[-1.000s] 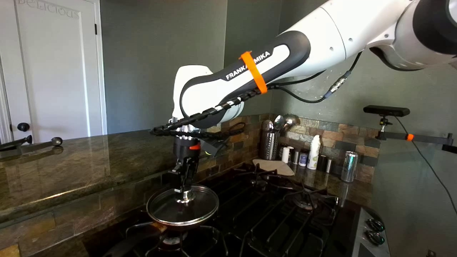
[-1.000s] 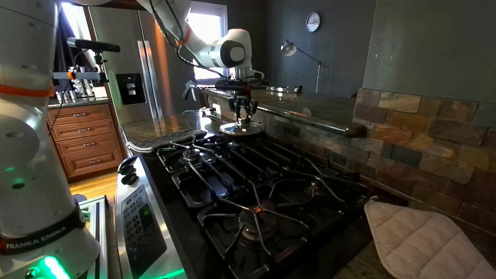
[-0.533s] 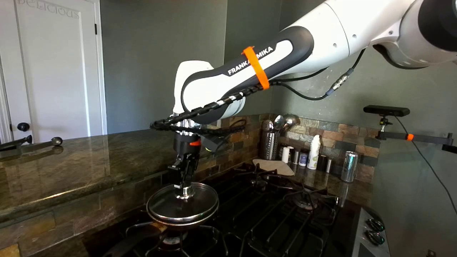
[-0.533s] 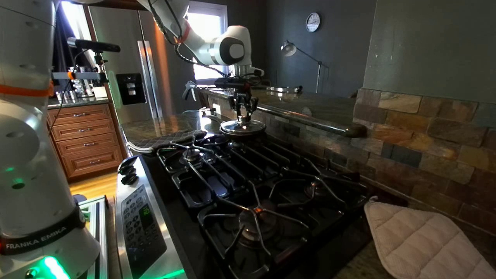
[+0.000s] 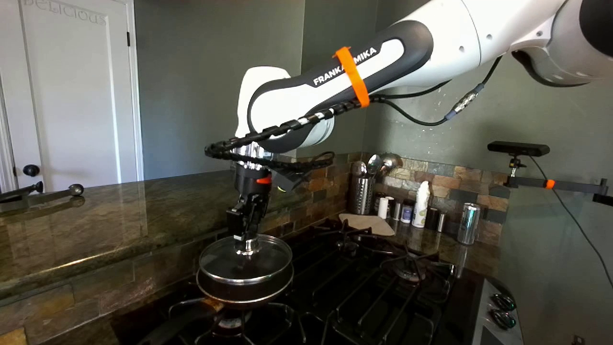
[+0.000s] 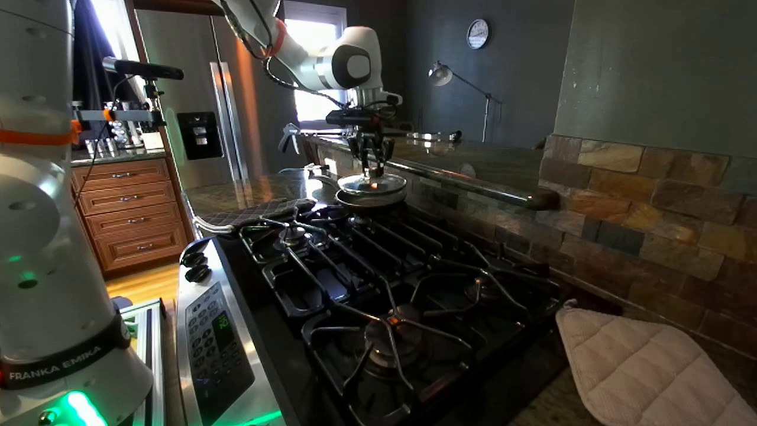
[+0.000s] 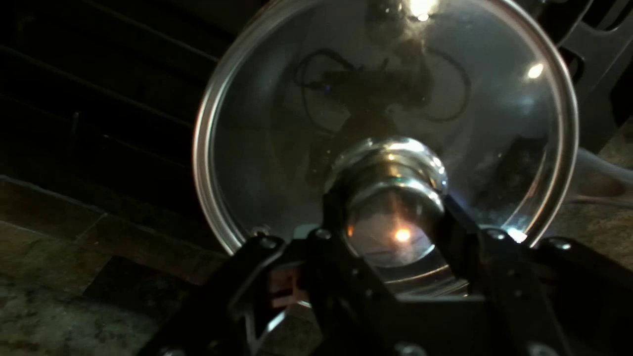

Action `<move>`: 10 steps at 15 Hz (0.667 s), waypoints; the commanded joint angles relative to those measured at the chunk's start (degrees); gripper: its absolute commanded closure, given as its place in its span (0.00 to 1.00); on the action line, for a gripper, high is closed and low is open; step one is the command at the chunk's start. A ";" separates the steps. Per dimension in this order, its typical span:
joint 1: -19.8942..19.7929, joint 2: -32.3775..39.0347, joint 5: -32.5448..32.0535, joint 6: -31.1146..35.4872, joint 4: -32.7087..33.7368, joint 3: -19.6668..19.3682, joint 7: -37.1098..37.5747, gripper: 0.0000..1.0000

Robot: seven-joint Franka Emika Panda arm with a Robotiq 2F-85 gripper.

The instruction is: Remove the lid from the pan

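Can see in both exterior views a polished stone ledge (image 5: pixel 182 206) running past a black gas stove (image 6: pixel 355 284); far beyond, in an exterior view, can make out a tall steel refrigerator (image 6: pixel 177 65). Over the stove, can follow a white robot arm (image 5: pixel 287 108), with its last section pointed straight down. Just beside the stove, can spot a pale quilted potholder (image 6: pixel 644 361). On the stove, near the ledge, can find the pan (image 5: pixel 246 293), upright, with its dark handle (image 5: pixel 177 323) extending toward the lower left of an exterior view. Directly above the pan, apart from its rim, can find the lid (image 5: pixel 230 269), round glass edged in bright metal. Looks close to level, though hard to judge in such dim light. In the wrist view, mirrors dark shapes and bright spots. Well apart, by a tiled wall (image 5: pixel 467 172), can see a steel utensil holder (image 5: pixel 362 194) and, near it, a white bottle (image 5: pixel 421 206). At the arm's end, can trace a black gripper (image 7: pixel 392 210), clamped around the lid's shiny knob (image 7: pixel 390 247), with fingers (image 7: pixel 462 247) touching it from opposite sides.
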 commanded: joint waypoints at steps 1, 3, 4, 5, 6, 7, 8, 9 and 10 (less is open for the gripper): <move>-0.30 -5.05 0.60 -0.89 -3.62 -0.20 1.98 0.77; -0.51 -7.09 0.39 -0.67 -5.24 -0.50 2.89 0.77; -0.71 -7.93 0.33 -0.49 -6.04 -0.64 3.14 0.77; -0.96 -9.16 0.37 -0.61 -6.98 -0.86 3.66 0.77; -1.20 -10.06 0.34 -0.34 -7.96 -1.06 4.10 0.77; -1.52 -11.34 0.51 -0.41 -9.12 -1.33 4.54 0.77; -1.84 -12.48 0.62 -0.32 -10.32 -1.59 5.00 0.77; -2.19 -13.63 0.61 -0.05 -11.70 -1.91 5.35 0.77; -2.53 -14.61 0.76 0.16 -12.81 -2.22 5.68 0.77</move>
